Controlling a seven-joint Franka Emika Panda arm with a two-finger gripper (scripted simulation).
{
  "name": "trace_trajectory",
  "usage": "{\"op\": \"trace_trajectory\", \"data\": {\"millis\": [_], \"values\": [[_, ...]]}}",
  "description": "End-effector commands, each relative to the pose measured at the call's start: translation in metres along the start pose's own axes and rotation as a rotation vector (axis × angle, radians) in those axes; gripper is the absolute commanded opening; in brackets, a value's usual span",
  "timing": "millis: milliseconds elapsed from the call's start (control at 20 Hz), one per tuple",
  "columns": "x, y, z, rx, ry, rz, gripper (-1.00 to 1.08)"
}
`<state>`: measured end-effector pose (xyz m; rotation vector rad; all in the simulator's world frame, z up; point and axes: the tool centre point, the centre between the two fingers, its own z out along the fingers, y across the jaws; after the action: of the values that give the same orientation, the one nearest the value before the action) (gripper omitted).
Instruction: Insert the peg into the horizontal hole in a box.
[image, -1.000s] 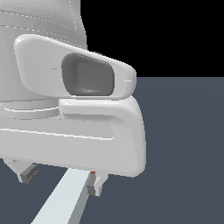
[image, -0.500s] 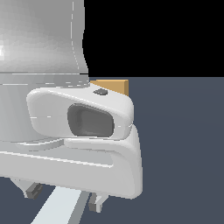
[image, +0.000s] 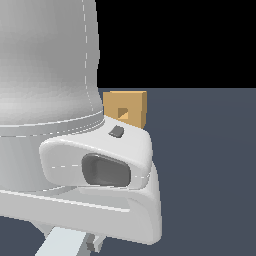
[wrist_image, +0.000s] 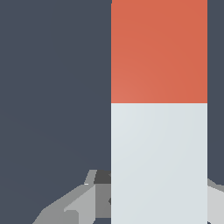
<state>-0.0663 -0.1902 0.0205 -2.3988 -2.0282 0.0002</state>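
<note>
The peg (image: 62, 243) is showing in the exterior view only as a pale strip under the arm (image: 50, 100), running toward the lower left of that view. Beside it we are seeing one finger (image: 92, 244) of the gripper (image: 80, 245); we cannot tell whether it is clamping. The box (image: 131, 109) is sitting behind the arm, its hole (image: 122, 114) facing us, the arm covering its lower part.

In the wrist view the peg (wrist_image: 159, 131) is filling the frame lengthwise, orange end away from the gripper (wrist_image: 159, 201), whose fingers (wrist_image: 74, 205) are flanking the grey part over the dark floor (wrist_image: 52, 87).
</note>
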Motion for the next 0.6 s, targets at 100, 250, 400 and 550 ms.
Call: {"op": "trace_trajectory", "data": {"millis": [100, 250, 400, 550], "values": [[0.0000, 0.0001, 0.0004, 0.000, 0.000, 0.000, -1.00], [0.0000, 0.0001, 0.0004, 0.000, 0.000, 0.000, -1.00], [0.0005, 0.0002, 0.0000, -0.001, 0.000, 0.000, -1.00], [0.0053, -0.0010, -0.0011, -0.001, 0.000, 0.002, -1.00]]}}
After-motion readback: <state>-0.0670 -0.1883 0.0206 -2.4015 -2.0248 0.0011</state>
